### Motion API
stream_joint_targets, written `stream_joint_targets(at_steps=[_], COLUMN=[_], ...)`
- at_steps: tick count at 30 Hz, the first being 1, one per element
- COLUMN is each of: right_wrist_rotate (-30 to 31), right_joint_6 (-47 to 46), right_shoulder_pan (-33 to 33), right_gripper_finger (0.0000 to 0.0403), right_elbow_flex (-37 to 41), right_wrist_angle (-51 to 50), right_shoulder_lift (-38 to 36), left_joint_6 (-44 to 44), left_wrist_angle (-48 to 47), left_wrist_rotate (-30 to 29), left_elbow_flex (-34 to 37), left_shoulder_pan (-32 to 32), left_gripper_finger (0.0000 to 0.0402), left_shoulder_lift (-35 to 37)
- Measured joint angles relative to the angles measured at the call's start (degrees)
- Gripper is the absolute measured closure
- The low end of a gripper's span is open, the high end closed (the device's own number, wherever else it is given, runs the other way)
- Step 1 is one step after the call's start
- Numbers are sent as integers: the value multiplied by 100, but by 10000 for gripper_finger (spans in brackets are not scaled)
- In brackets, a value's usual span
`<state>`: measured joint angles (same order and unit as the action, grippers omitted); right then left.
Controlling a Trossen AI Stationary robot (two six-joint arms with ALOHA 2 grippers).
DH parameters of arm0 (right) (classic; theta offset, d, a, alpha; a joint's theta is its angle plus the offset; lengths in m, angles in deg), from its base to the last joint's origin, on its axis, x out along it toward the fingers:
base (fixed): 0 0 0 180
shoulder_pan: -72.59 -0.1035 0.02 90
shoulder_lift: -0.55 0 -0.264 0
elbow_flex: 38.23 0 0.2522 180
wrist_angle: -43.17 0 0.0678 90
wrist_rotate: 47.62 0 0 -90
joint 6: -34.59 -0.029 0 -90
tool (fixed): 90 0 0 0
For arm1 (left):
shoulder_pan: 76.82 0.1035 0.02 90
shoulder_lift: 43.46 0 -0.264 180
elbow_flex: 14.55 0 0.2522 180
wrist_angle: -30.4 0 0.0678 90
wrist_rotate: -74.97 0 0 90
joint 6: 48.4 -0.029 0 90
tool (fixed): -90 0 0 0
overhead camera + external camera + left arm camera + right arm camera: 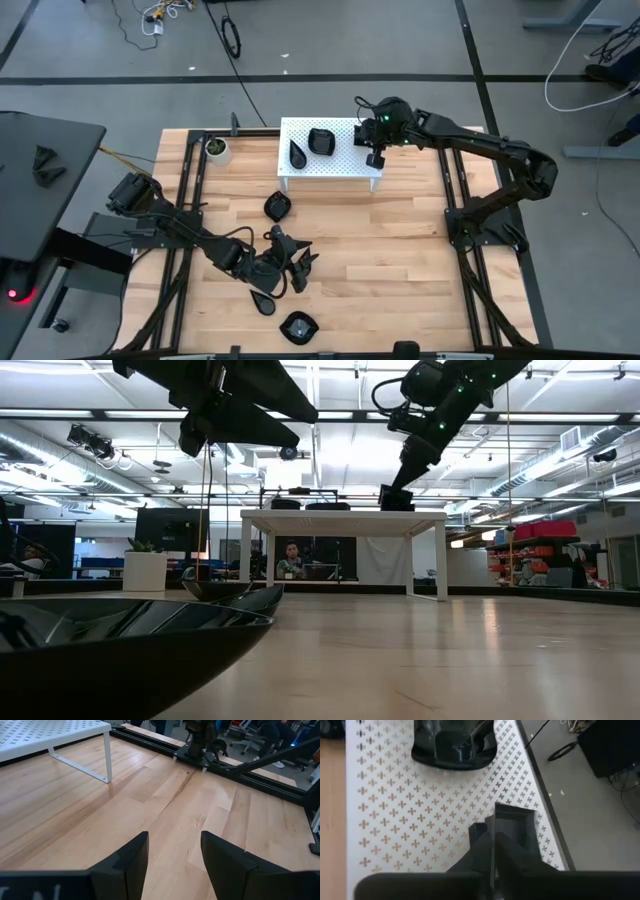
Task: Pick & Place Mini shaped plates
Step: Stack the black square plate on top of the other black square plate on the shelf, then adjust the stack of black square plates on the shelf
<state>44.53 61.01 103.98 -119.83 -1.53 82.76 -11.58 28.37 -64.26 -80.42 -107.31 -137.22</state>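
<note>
A white perforated stand (340,168) sits at the table's far middle. On it lie a teardrop plate (298,153) and a squarish black plate (321,141), which also shows in the right wrist view (455,742). My right gripper (375,157) is over the stand's right end, shut on a small square plate (516,826). Other black plates rest flat on the wood: one (277,206) before the stand and two (264,302) (297,326) near the near edge. My left gripper (296,270) (172,857) hangs open over bare wood beside them. My right gripper pinches one side wall of the square plate (493,822) between its two fingers (479,845). It comes from above, pointing down. The plate stays about level at the stand's top (397,498). Whether its base touches the stand, I cannot tell.
A small white cup with a green plant (216,149) stands left of the stand. Dark frame rails (190,180) run along both sides of the table. Bare wood lies between the stand and the near plates, and toward the right side.
</note>
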Motion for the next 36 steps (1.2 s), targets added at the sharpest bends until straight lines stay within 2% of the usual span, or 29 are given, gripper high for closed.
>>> stream_joint_targets(at_steps=[7,12,18,23,28,36], right_wrist_rotate=[-2,36,991,454,293,275], right_joint_6=[-170,-410,-1405,-1965,-1988,-1863], right_shoulder_pan=[0,0,239,672,765,761], right_gripper_finger=[305,287,315,358,396,395], right_elbow_flex=[129,127,127,125,125,125], right_wrist_angle=[3,170,-394,-1084,-842,-242], right_shoulder_lift=[-11,-306,-676,-537,-159,290], left_joint_6=[0,-2,1,1,2,0], left_wrist_angle=[0,0,0,0,0,-2], left_wrist_rotate=[0,2,2,2,2,1], left_elbow_flex=[0,0,0,0,0,0], left_shoulder_pan=[1,1,-1,-1,0,-1], left_gripper_finger=[216,216,216,216,216,216], left_shoulder_lift=[0,0,0,0,0,0])
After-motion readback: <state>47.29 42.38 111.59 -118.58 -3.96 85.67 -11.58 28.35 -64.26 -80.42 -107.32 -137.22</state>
